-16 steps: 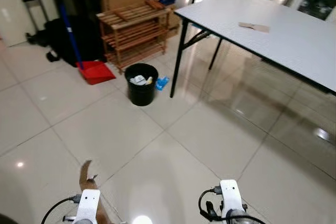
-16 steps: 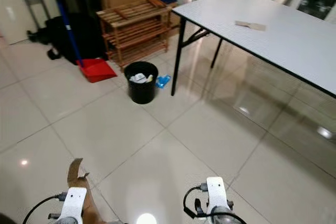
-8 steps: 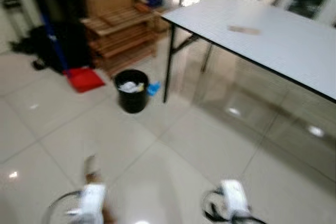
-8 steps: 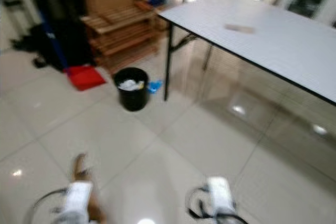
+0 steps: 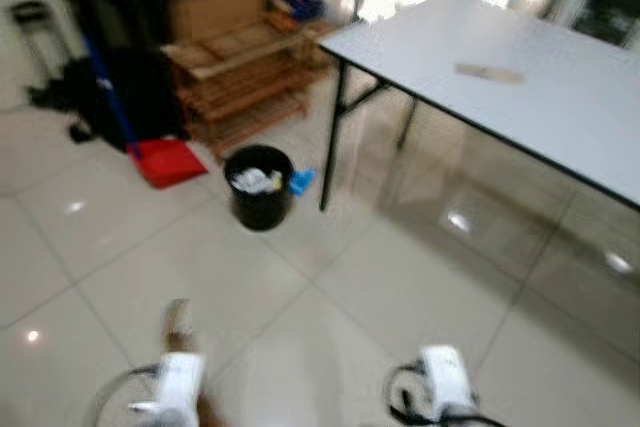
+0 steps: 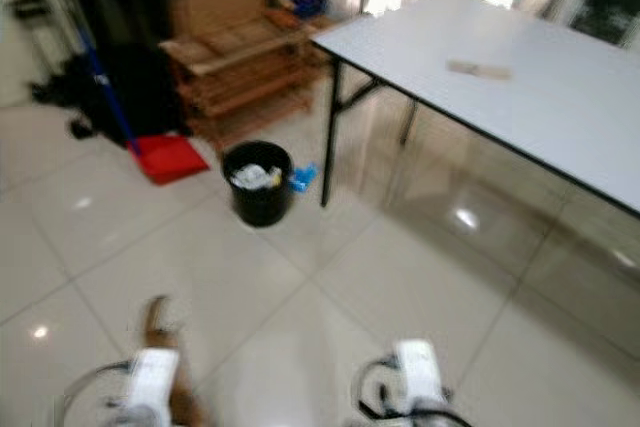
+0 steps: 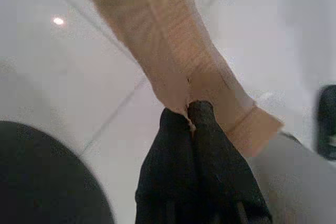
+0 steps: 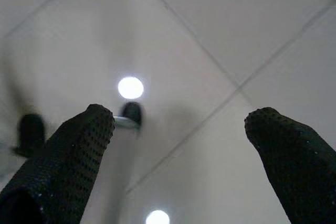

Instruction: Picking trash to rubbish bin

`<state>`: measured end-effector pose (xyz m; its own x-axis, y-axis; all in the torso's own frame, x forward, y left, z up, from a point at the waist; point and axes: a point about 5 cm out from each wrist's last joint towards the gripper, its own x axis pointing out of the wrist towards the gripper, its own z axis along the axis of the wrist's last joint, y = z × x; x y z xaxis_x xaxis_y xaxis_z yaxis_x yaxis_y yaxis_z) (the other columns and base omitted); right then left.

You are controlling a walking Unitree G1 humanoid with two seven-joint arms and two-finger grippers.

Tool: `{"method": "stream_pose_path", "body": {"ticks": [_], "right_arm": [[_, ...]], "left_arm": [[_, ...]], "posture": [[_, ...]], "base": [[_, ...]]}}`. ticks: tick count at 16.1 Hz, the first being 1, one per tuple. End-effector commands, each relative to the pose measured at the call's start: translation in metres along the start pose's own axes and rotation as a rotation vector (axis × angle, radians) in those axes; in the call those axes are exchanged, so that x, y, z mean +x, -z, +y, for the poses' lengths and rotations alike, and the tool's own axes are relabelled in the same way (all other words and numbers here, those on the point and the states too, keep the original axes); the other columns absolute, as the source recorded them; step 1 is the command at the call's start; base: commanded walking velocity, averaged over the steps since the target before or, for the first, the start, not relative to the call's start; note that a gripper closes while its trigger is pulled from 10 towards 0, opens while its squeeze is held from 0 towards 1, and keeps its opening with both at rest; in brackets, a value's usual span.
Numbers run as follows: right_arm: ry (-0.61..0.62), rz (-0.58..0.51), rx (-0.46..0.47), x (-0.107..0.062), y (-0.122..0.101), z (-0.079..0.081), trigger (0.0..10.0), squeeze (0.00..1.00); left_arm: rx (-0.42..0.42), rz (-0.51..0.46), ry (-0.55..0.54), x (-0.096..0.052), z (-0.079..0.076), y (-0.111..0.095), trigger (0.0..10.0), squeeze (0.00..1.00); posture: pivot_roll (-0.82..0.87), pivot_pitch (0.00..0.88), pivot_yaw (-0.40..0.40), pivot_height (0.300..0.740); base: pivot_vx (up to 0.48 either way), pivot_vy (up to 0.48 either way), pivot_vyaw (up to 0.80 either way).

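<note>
Left claw point(image 7: 190, 114) on cardboard strip point(image 7: 173, 51)

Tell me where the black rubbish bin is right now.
In the left eye view the round black rubbish bin stands on the tiled floor ahead and to the robot's left, beside the grey table's black leg and in front of the wooden rack.

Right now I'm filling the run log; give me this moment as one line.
left gripper: shut on cardboard strip | right gripper: open, above floor | rubbish bin: ahead, beside table leg

No text, label or number can be read anywhere.
</note>
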<state>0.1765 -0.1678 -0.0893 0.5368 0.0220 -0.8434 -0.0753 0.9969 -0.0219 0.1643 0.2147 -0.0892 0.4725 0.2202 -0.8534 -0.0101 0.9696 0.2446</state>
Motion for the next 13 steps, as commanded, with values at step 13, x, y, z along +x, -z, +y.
{"method": "stream_pose_path", "body": {"ticks": [13], "right_arm": [[-0.021,-0.032,0.014,0.0013,-0.0071,0.0097,10.0,0.0]], "left_arm": [[0.023,0.012,-0.03,0.0,0.0147,0.0047,10.0,0.0]], "posture": [[0.0,0.052,-0.072,0.74]], "base": [[0.377,0.0,0.18]]}}
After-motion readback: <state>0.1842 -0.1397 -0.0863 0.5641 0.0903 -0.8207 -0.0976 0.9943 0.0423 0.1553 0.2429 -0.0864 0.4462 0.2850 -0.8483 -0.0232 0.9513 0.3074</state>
